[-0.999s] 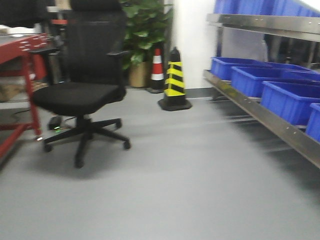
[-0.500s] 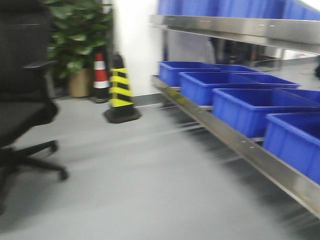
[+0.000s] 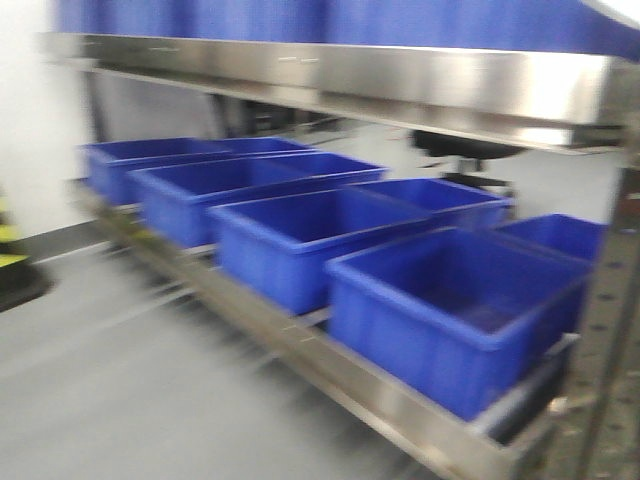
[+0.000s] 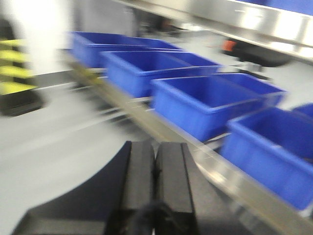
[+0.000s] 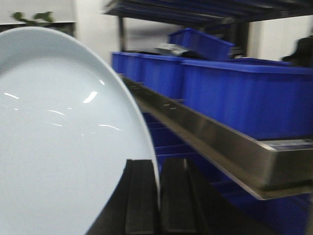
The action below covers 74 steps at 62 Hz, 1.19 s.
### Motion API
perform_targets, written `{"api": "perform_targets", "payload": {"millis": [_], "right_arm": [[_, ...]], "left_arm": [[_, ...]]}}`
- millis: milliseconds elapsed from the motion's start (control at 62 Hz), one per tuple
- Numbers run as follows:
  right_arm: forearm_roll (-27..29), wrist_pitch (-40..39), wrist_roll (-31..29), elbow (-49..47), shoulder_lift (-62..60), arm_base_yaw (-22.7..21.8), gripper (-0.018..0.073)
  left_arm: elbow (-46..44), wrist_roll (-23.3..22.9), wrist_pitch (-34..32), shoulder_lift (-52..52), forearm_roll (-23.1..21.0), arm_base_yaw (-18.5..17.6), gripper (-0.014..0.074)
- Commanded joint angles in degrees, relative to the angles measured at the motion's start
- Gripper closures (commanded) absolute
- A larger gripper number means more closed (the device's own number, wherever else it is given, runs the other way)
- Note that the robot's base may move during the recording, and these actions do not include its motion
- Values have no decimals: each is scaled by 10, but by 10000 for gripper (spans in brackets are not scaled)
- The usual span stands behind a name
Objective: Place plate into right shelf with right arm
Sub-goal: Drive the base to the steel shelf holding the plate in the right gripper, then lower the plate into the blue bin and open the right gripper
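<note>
plate [image 5: 63, 147] cropped left, bins [image 3: 455, 310] blurred

L gripper [image 4: 154, 188]: bottom centre of the L wrist view. Both black fingers [image 4: 138, 178] are pressed flat together w/ only a thin dark seam btw them and nothing in the grip. Tips point up-frame toward the middle, and a wider black base fans out to the lower left corner. View is blurry, so pad detail can't be told.

R gripper [image 5: 159, 196]: bottom centre of the R wrist view. Two black fingers sit side by side w/ a narrow gap, clamped on the edge of the plate [image 5: 63, 147], one finger each side of the rim. The rim runs down into that gap. Plate stands on edge in the grip, filling the left half of the frame.
</note>
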Motion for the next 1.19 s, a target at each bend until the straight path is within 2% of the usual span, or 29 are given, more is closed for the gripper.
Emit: {"api": "perform_targets", "payload": {"millis": [0,1176], "right_arm": [[3,-57,-4,-19,6,0,504],[3,-57,-4,-19,6,0,504]], "left_arm": [[6,-3,-49,-2,-1,-4,643],[6,-3,-49,-2,-1,-4,643]]}}
